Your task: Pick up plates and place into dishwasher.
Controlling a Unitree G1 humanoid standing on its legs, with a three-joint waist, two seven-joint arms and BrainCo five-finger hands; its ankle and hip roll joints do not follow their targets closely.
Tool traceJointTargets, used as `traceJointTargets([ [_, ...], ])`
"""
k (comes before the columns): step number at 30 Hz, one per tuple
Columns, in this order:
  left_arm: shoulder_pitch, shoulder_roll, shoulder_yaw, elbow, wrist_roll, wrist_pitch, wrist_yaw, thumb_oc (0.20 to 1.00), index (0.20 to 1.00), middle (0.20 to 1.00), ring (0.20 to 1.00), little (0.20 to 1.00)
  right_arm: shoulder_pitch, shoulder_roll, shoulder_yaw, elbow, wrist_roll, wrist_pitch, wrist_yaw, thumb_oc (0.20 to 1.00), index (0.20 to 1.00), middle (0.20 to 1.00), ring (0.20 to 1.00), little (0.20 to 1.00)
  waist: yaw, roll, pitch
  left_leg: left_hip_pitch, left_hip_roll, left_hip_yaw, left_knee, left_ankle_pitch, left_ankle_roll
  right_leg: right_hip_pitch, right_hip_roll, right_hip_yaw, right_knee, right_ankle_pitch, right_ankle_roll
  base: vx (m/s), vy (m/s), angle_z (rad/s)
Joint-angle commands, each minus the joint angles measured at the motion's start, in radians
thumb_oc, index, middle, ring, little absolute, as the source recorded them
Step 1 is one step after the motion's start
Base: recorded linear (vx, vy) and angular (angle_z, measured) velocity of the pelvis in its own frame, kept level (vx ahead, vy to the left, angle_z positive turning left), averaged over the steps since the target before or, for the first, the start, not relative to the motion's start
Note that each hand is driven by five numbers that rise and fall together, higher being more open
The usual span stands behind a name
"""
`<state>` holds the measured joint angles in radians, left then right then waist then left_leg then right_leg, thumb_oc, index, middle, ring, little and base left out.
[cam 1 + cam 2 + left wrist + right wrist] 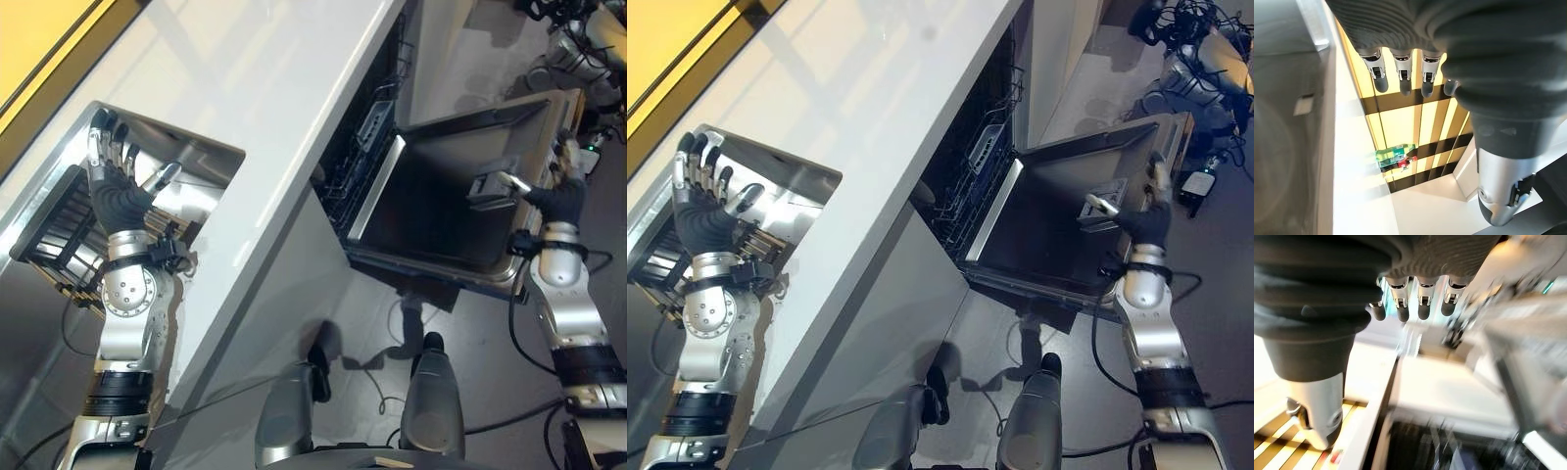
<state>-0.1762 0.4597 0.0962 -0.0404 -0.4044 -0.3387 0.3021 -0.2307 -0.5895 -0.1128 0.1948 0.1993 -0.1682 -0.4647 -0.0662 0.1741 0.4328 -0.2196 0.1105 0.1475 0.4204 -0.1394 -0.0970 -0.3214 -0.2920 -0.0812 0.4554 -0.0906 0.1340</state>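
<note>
1. Two hands are up and neither holds a plate: the left hand [120, 191], at the left of the frame, hangs with fingers spread over the sink [211, 157], beside a dark dish rack [54, 230].
2. Right hand [560, 199], at the right, has straight, relaxed fingers at the outer edge of the lowered dishwasher door [441, 196]; touching or not, I cannot tell.
3. Inside the dishwasher, the wire rack [975, 162] stands pushed in.
4. Plates themselves I cannot make out; judging by the rack, they sit there.
5. Step in hand looks like reaching; next comes drawing the right hand back from the door, with the left hand still open and empty.

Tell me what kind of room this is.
Most likely a kitchen: a white counter with a steel sink set into it, and a built-in dishwasher with its door folded down.
</note>
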Motion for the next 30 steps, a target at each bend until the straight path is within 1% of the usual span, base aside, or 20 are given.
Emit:
traceJointTargets([
  [1, 0.037, -0.007, 0.029, -0.007, 0.043, -0.071, 0.014, 1.0, 1.0, 1.0, 1.0, 1.0, 0.049, 0.022, -0.086, -0.086, -0.007, -0.034, -0.162, 1.0, 1.0, 1.0, 1.0, 1.0, -0.043, 0.011, -0.032, -0.05, 0.02, -0.018, -0.001, 0.054, 0.008, -0.015, -0.014, 0.057, 0.137, -0.088, -0.039, -0.06, 0.123, -0.27],
  [2, 0.039, -0.009, 0.026, -0.006, 0.044, -0.073, 0.019, 1.0, 1.0, 1.0, 1.0, 1.0, 0.056, 0.022, -0.09, -0.084, -0.014, -0.03, -0.179, 1.0, 1.0, 1.0, 1.0, 1.0, -0.044, 0.013, -0.032, -0.057, 0.02, -0.015, 0.008, 0.049, 0.009, -0.028, -0.014, 0.064, 0.15, -0.094, -0.039, -0.09, 0.167, -0.36],
  [4, 0.052, -0.019, 0.017, -0.007, 0.045, -0.095, 0.039, 1.0, 1.0, 1.0, 1.0, 1.0, 0.077, 0.034, -0.109, -0.06, 0.016, -0.035, -0.238, 1.0, 1.0, 1.0, 1.0, 1.0, -0.065, 0.031, -0.008, -0.083, 0.022, -0.006, 0.039, 0.037, 0.015, -0.074, -0.016, 0.086, 0.203, -0.114, -0.048, -0.11, 0.148, -0.27],
  [8, 0.052, -0.02, 0.007, -0.017, 0.045, -0.108, 0.06, 1.0, 1.0, 1.0, 1.0, 1.0, 0.093, 0.059, -0.111, -0.014, 0.045, -0.032, -0.281, 1.0, 1.0, 1.0, 1.0, 1.0, -0.085, 0.05, 0.028, -0.144, 0.019, -0.003, 0.103, 0.012, 0.026, -0.155, -0.02, 0.118, 0.288, -0.141, -0.06, -0.11, 0.082, -0.13],
  [10, 0.049, -0.019, 0.003, -0.023, 0.048, -0.109, 0.066, 1.0, 1.0, 1.0, 1.0, 1.0, 0.091, 0.063, -0.102, 0.002, 0.075, -0.031, -0.278, 1.0, 1.0, 1.0, 1.0, 1.0, -0.09, 0.058, 0.039, -0.164, 0.017, -0.002, 0.121, 0.006, 0.029, -0.18, -0.024, 0.127, 0.313, -0.15, -0.063, -0.06, 0.063, -0.16],
  [12, 0.04, -0.016, -0.004, -0.024, 0.047, -0.116, 0.074, 1.0, 1.0, 1.0, 1.0, 1.0, 0.08, 0.074, -0.092, 0.048, 0.171, -0.066, -0.258, 1.0, 1.0, 1.0, 1.0, 1.0, -0.098, 0.076, 0.06, -0.194, 0.014, -0.002, 0.148, -0.001, 0.034, -0.219, -0.028, 0.142, 0.358, -0.165, -0.07, -0.07, 0.1, -0.09],
  [13, 0.034, -0.016, -0.008, -0.022, 0.047, -0.117, 0.08, 1.0, 1.0, 1.0, 1.0, 1.0, 0.077, 0.081, -0.089, 0.078, 0.178, -0.086, -0.253, 1.0, 1.0, 1.0, 1.0, 1.0, -0.101, 0.083, 0.066, -0.209, 0.011, -0.002, 0.159, -0.004, 0.034, -0.236, -0.031, 0.149, 0.375, -0.172, -0.072, -0.04, 0.1, -0.07],
  [14, 0.024, -0.015, -0.016, -0.018, 0.05, -0.115, 0.089, 1.0, 1.0, 1.0, 1.0, 1.0, 0.067, 0.08, -0.083, 0.115, 0.258, -0.109, -0.213, 1.0, 1.0, 1.0, 1.0, 1.0, -0.106, 0.09, 0.077, -0.227, 0.006, 0.0, 0.187, -0.022, 0.035, -0.257, -0.039, 0.158, 0.408, -0.194, -0.075, -0.03, 0.09, -0.06],
  [15, 0.017, -0.013, -0.023, -0.02, 0.051, -0.114, 0.1, 1.0, 1.0, 1.0, 1.0, 1.0, 0.055, 0.082, -0.074, 0.137, 0.326, -0.129, -0.177, 1.0, 1.0, 1.0, 1.0, 1.0, -0.108, 0.099, 0.086, -0.243, 0.003, -0.001, 0.202, -0.025, 0.036, -0.276, -0.042, 0.166, 0.428, -0.2, -0.079, -0.03, 0.081, 0.01],
  [16, 0.012, -0.011, -0.032, -0.021, 0.05, -0.109, 0.103, 1.0, 1.0, 1.0, 1.0, 1.0, 0.044, 0.093, -0.065, 0.178, 0.391, -0.166, -0.142, 1.0, 1.0, 1.0, 1.0, 1.0, -0.105, 0.111, 0.087, -0.264, -0.001, -0.001, 0.208, -0.019, 0.037, -0.297, -0.046, 0.17, 0.437, -0.196, -0.083, -0.01, 0.064, 0.03],
  [17, 0.01, -0.009, -0.037, -0.022, 0.046, -0.107, 0.105, 1.0, 1.0, 1.0, 1.0, 1.0, 0.034, 0.093, -0.063, 0.203, 0.417, -0.182, -0.12, 1.0, 1.0, 1.0, 1.0, 1.0, -0.105, 0.115, 0.087, -0.278, -0.003, 0.0, 0.229, -0.033, 0.035, -0.314, -0.052, 0.176, 0.462, -0.213, -0.083, 0.0, 0.047, 0.07],
  [19, -0.003, 0.0, -0.052, -0.021, 0.039, -0.103, 0.111, 1.0, 1.0, 1.0, 1.0, 1.0, -0.014, 0.097, -0.058, 0.292, 0.596, -0.226, -0.021, 1.0, 1.0, 1.0, 1.0, 1.0, -0.098, 0.135, 0.087, -0.319, -0.008, 0.007, 0.26, -0.041, 0.032, -0.362, -0.064, 0.186, 0.5, -0.225, -0.085, 0.01, 0.022, 0.04],
  [20, -0.009, 0.004, -0.056, -0.022, 0.038, -0.101, 0.112, 1.0, 1.0, 1.0, 1.0, 1.0, -0.034, 0.099, -0.057, 0.316, 0.656, -0.232, 0.004, 1.0, 1.0, 1.0, 1.0, 1.0, -0.095, 0.142, 0.087, -0.339, -0.011, 0.009, 0.274, -0.045, 0.031, -0.383, -0.065, 0.192, 0.515, -0.231, -0.087, -0.01, -0.001, 0.05],
  [22, -0.025, 0.013, -0.071, -0.025, 0.031, -0.095, 0.114, 1.0, 1.0, 1.0, 1.0, 1.0, -0.081, 0.096, -0.052, 0.38, 0.708, -0.24, 0.045, 1.0, 1.0, 1.0, 1.0, 1.0, -0.088, 0.156, 0.087, -0.373, -0.017, 0.011, 0.304, -0.053, 0.03, -0.419, -0.068, 0.2, 0.547, -0.243, -0.092, -0.02, -0.027, 0.07],
  [23, -0.035, 0.023, -0.079, -0.03, 0.024, -0.086, 0.109, 1.0, 1.0, 1.0, 1.0, 1.0, -0.122, 0.087, -0.045, 0.407, 0.796, -0.219, 0.089, 1.0, 1.0, 1.0, 1.0, 1.0, -0.08, 0.164, 0.087, -0.393, -0.021, 0.01, 0.324, -0.058, 0.029, -0.441, -0.07, 0.205, 0.571, -0.252, -0.095, -0.01, -0.047, 0.07],
  [25, -0.042, 0.03, -0.093, -0.027, 0.018, -0.09, 0.098, 1.0, 1.0, 1.0, 1.0, 1.0, -0.176, 0.076, -0.036, 0.46, 0.858, -0.192, 0.16, 1.0, 1.0, 1.0, 1.0, 1.0, -0.071, 0.176, 0.087, -0.425, -0.035, 0.008, 0.367, -0.072, 0.028, -0.473, -0.071, 0.213, 0.612, -0.267, -0.102, -0.01, -0.049, 0.14],
  [27, -0.044, 0.036, -0.098, -0.032, 0.005, -0.091, 0.088, 1.0, 1.0, 1.0, 1.0, 1.0, -0.225, 0.053, -0.02, 0.488, 0.927, -0.125, 0.279, 1.0, 1.0, 1.0, 1.0, 1.0, -0.061, 0.185, 0.087, -0.455, -0.044, 0.005, 0.406, -0.084, 0.027, -0.504, -0.069, 0.221, 0.648, -0.28, -0.107, 0.0, -0.048, 0.1],
  [28, -0.043, 0.04, -0.102, -0.032, -0.003, -0.095, 0.076, 1.0, 1.0, 1.0, 1.0, 1.0, -0.255, 0.042, 0.001, 0.507, 0.916, -0.088, 0.347, 1.0, 1.0, 1.0, 1.0, 1.0, -0.053, 0.189, 0.087, -0.468, -0.051, 0.002, 0.428, -0.092, 0.027, -0.517, -0.067, 0.224, 0.667, -0.286, -0.111, 0.01, -0.042, 0.13],
  [30, -0.045, 0.047, -0.105, -0.032, -0.011, -0.098, 0.063, 1.0, 1.0, 1.0, 1.0, 1.0, -0.304, 0.015, 0.039, 0.525, 0.889, -0.067, 0.416, 1.0, 1.0, 1.0, 1.0, 1.0, -0.044, 0.193, 0.087, -0.491, -0.053, -0.002, 0.455, -0.098, 0.024, -0.54, -0.064, 0.229, 0.694, -0.294, -0.115, 0.02, -0.041, 0.17],
])
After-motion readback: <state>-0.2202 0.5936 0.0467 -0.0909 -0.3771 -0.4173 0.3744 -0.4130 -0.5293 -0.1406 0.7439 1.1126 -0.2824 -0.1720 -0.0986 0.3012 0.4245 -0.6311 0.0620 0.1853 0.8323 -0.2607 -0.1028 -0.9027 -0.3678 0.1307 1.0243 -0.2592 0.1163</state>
